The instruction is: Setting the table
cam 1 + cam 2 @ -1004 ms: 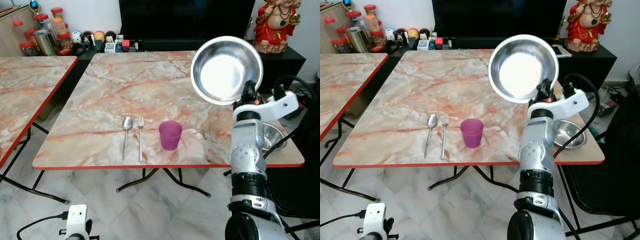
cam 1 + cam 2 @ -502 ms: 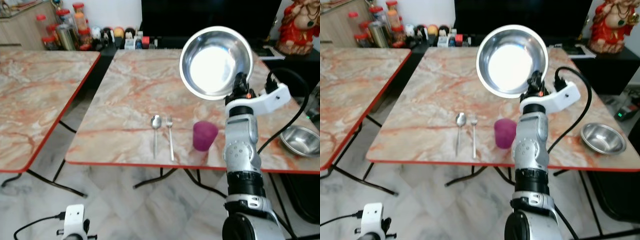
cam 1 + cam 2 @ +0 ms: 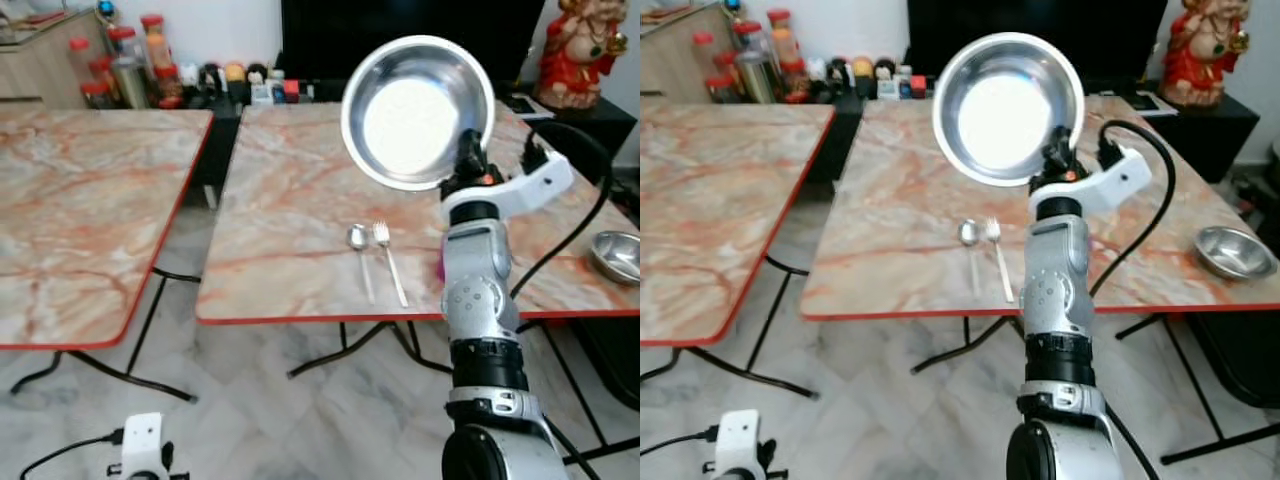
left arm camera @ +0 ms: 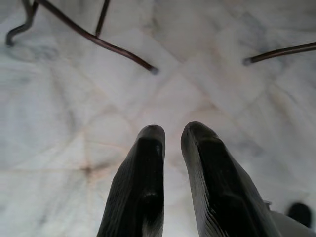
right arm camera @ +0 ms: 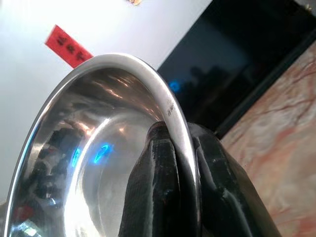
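My right gripper [image 3: 466, 168] is shut on the rim of a shiny steel bowl [image 3: 418, 112] and holds it up on edge above the marble table [image 3: 290, 190], hollow side facing me. In the right wrist view the bowl's rim [image 5: 170, 106] sits pinched between the two black fingers [image 5: 160, 177]. A spoon [image 3: 358, 240] and a fork [image 3: 388, 262] lie side by side near the table's front edge. A sliver of a purple cup [image 3: 441, 268] shows behind my right forearm. My left gripper [image 4: 173, 134] hangs low over the tiled floor, slightly open and holding nothing.
A second steel bowl [image 3: 617, 255] rests at the table's right end. Another marble table [image 3: 80, 210] stands to the left across a narrow gap. Jars [image 3: 120, 60] and small items line the back, a black screen [image 3: 400, 30] and a red figurine [image 3: 580, 50] beyond. Table legs [image 4: 98, 42] cross the floor.
The whole picture has shifted right, so the camera moved. The purple cup is now almost hidden behind my right forearm. The bowl stays held up in my right gripper.
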Controlling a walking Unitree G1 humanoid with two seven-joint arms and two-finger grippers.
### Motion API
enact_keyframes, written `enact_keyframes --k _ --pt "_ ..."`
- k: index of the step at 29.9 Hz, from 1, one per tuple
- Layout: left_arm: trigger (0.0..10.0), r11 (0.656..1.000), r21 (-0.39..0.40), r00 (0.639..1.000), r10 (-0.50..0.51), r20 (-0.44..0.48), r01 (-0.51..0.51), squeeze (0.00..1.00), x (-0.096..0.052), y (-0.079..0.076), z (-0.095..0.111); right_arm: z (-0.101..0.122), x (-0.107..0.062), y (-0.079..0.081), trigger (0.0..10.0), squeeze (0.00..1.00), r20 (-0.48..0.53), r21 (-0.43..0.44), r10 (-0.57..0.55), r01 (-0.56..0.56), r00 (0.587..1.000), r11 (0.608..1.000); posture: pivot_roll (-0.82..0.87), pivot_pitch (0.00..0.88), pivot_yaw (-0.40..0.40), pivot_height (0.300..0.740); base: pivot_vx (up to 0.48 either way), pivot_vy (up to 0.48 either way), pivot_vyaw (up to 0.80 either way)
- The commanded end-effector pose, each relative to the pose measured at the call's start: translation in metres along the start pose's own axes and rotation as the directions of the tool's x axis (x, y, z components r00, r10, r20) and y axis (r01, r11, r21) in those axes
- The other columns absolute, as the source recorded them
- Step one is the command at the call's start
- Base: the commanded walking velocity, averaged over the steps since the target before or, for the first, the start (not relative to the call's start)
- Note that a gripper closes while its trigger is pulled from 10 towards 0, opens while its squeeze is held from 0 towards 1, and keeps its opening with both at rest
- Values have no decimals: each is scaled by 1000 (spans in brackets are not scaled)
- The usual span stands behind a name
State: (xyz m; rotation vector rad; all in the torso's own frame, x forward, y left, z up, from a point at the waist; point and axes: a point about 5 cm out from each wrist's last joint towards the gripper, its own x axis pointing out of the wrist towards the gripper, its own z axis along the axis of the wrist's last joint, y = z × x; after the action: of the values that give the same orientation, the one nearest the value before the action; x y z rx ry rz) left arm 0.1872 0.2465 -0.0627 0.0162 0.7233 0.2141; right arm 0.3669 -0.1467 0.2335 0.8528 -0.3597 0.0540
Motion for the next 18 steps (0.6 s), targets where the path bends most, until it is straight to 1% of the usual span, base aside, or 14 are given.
enact_keyframes --k 1,3,4,7,15,17,18 --pt "10000 999 -31 1000 -10 4 10 0 0 -7 -1 9 -1 -11 10000 0 24 34 -27 27 999 999 63 0 -12 740 0 480 0" --pt "10000 999 -33 1000 -10 5 10 0 0 -8 -1 9 -1 -13 10000 0 22 35 -32 32 999 999 64 0 -15 740 0 480 0" --pt "10000 999 -36 1000 -11 7 12 0 0 -9 0 8 -3 -18 10000 0 20 25 -49 48 999 999 67 0 -18 740 0 480 0" --pt "10000 999 -37 1000 -15 11 15 0 1 -11 0 8 -4 -22 10000 0 17 20 -66 65 998 998 69 0 -20 740 0 480 0" --pt "10000 999 -32 1000 -19 21 20 0 0 -12 1 10 -2 -18 10000 0 13 2 -40 40 999 999 69 0 -25 740 0 480 0" --pt "10000 999 -31 1000 -20 23 21 0 0 -12 1 11 -2 -18 10000 0 25 14 -45 45 999 999 70 0 -26 740 0 480 0" --pt "10000 999 -31 999 -21 25 21 0 0 -12 1 11 -2 -17 10000 0 28 10 -39 38 999 999 72 0 -28 740 0 480 631"
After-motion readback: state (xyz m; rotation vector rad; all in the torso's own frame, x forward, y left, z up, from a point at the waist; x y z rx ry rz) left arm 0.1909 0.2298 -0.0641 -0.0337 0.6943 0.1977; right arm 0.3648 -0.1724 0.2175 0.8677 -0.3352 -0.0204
